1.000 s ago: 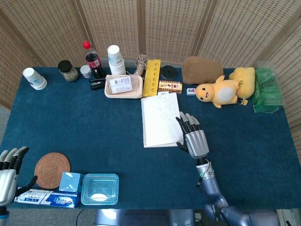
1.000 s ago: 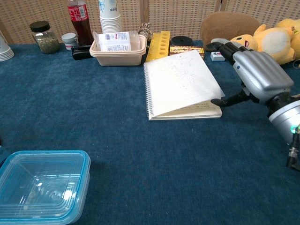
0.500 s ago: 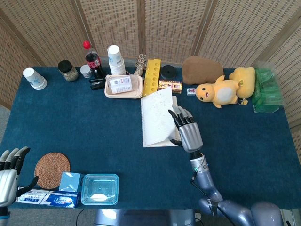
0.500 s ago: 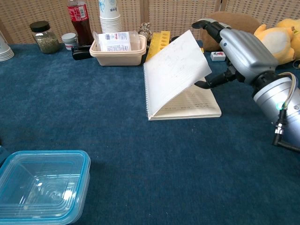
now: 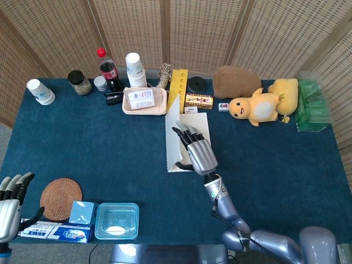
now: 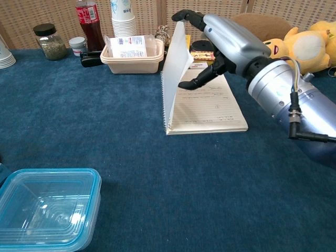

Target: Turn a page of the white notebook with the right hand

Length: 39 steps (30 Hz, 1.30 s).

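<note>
Page up on edge, right hand (image 6: 223, 39) behind it

White notebook (image 6: 210, 107) lying open directly under the right hand, spiral edge on the side away from the wrist; raised page (image 6: 175, 68) standing nearly upright against the spread fingers (image 6: 189, 17), thumb (image 6: 197, 81) hooked at its lower part. Pinching or merely pushing: cannot tell. Left hand (image 5: 10, 206) far off toward the table's (image 5: 286, 165) near corner, fingers apart, holding nothing
</note>
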Each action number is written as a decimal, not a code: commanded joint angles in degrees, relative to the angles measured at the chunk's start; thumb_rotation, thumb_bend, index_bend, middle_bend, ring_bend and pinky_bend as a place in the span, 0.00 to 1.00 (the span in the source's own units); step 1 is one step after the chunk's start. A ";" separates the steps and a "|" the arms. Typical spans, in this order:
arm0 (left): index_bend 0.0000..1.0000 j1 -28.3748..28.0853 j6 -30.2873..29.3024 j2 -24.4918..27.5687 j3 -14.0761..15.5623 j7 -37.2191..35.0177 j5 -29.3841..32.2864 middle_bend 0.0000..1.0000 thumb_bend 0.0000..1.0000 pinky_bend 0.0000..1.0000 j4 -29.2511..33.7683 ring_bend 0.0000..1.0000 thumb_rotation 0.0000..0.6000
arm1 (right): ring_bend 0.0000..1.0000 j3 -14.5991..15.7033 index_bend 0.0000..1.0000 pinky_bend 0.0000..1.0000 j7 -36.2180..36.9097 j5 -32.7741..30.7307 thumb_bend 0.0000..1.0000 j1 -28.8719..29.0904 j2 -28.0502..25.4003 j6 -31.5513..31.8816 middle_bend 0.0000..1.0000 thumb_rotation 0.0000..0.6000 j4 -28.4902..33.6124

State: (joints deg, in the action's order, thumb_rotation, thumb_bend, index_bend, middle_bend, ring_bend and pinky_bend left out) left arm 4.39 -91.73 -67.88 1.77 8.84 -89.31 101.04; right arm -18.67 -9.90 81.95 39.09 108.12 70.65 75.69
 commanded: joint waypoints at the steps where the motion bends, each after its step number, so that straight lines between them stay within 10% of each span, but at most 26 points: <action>1: 0.18 0.06 0.03 -0.05 0.04 -0.12 0.09 0.14 0.24 0.00 -0.13 0.09 1.00 | 0.10 -1.13 0.09 0.19 -2.92 -2.06 0.15 1.79 -1.05 -2.56 0.10 1.00 4.47; 39: 0.18 1.09 -0.58 -0.82 0.54 -3.32 -0.03 0.14 0.24 0.00 -2.66 0.08 1.00 | 0.11 2.24 0.07 0.19 -12.34 -9.16 0.14 7.84 3.04 -9.42 0.09 1.00 12.68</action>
State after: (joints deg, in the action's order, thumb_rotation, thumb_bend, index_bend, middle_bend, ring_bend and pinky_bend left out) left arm 5.45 -92.30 -68.71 2.29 5.57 -89.37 98.42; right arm -16.46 -22.25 72.80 46.90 111.21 61.27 88.32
